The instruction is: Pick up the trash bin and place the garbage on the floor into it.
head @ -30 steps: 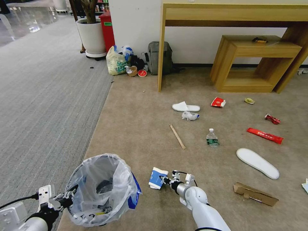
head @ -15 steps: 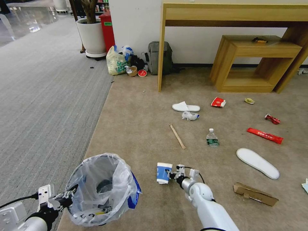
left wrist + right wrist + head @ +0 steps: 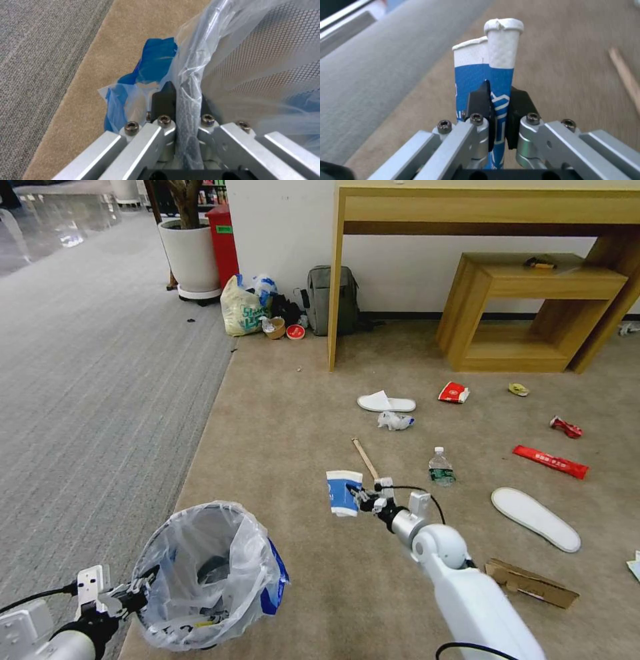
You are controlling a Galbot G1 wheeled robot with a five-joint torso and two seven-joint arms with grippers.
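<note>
Right of trash bin (image 3: 207, 573), above floor (image 3: 293, 413): right end effector (image 3: 365, 498) pinches flattened paper cup (image 3: 343, 492), lifted clear for drop. Left end effector (image 3: 183, 105) clamps bin rim, mouth up to receive.

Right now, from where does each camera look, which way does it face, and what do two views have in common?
Head view: from the robot's head, forward and down at the floor; both arms show, the left gripper on the trash bin, the right gripper holding the paper cup.
Left wrist view: along the fingers clamping the bin's rim.
Right wrist view: along the fingers pinching the flattened cup, the wooden stick beyond.
Head and right wrist views share cup and stick.
</note>
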